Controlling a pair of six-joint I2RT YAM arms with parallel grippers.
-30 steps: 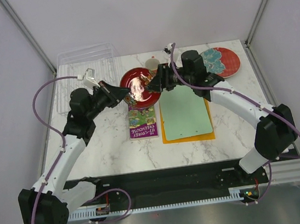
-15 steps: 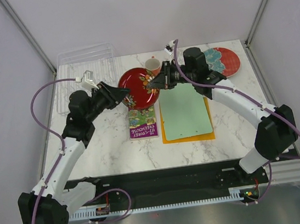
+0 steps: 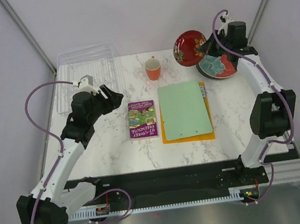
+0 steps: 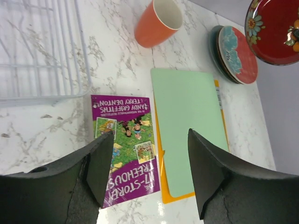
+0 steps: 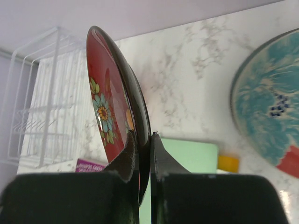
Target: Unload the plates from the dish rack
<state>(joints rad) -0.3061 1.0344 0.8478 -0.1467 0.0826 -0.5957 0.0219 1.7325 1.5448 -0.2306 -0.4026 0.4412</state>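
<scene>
My right gripper is shut on the rim of a red flowered plate and holds it on edge in the air. From above, this red plate hangs at the back right with the right gripper on its right rim, just left of the teal plate with red patches. That teal plate lies flat on the table on top of a darker plate. The clear dish rack at the back left holds no plates. My left gripper is open and empty, over the book's left side.
An orange cup stands at the back centre. A purple book lies mid-table, beside a green board that rests on an orange sheet. The cage's corner post rises close to the right arm.
The left gripper let go of the red plate, opened and drew back left. The right gripper closed on the plate and carried it from mid-table to the back right.
</scene>
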